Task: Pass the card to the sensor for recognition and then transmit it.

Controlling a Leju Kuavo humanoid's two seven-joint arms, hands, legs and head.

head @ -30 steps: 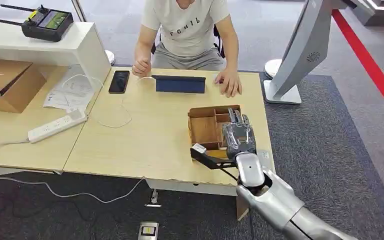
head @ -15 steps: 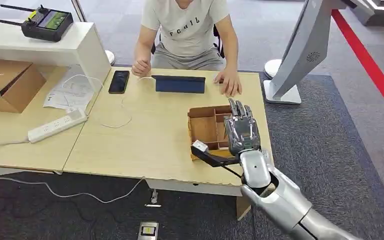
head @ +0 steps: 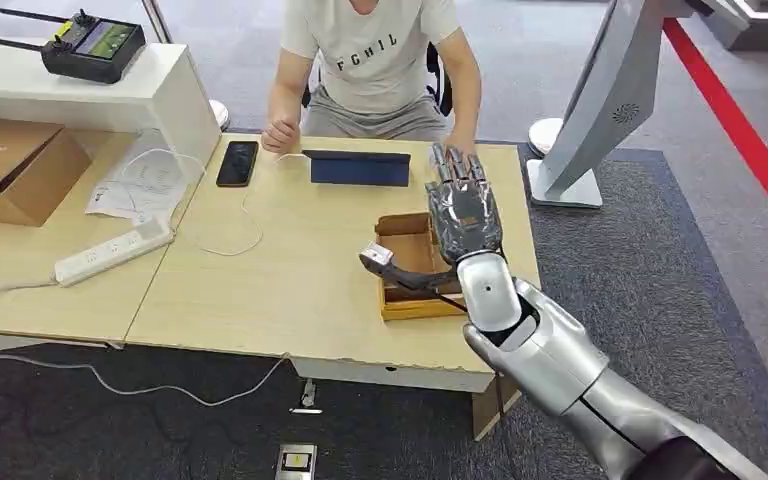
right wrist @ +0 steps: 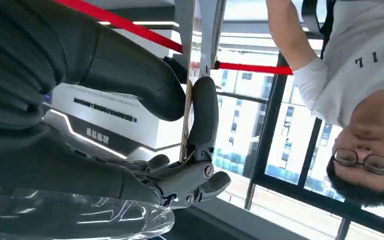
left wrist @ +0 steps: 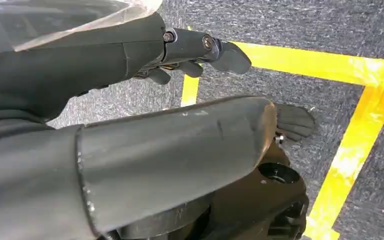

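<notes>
My right hand is raised above the table with its back toward me, over the far end of the wooden box. In the right wrist view a thin card, seen edge-on, is pinched between the thumb and a finger of the right hand. From the head view the hand hides the card. A dark blue flat sensor unit stands at the table's far edge, just left of the hand. My left hand hangs over the floor, fingers apart, holding nothing.
A person sits across the table with one hand near the sensor. A phone, a white cable and a power strip lie to the left. A grey kiosk stand rises at the right.
My right hand has lifted out of the wooden box and moved toward the table's far edge, near the sensor and the person. The person's hand on the right is now mostly hidden behind it.
</notes>
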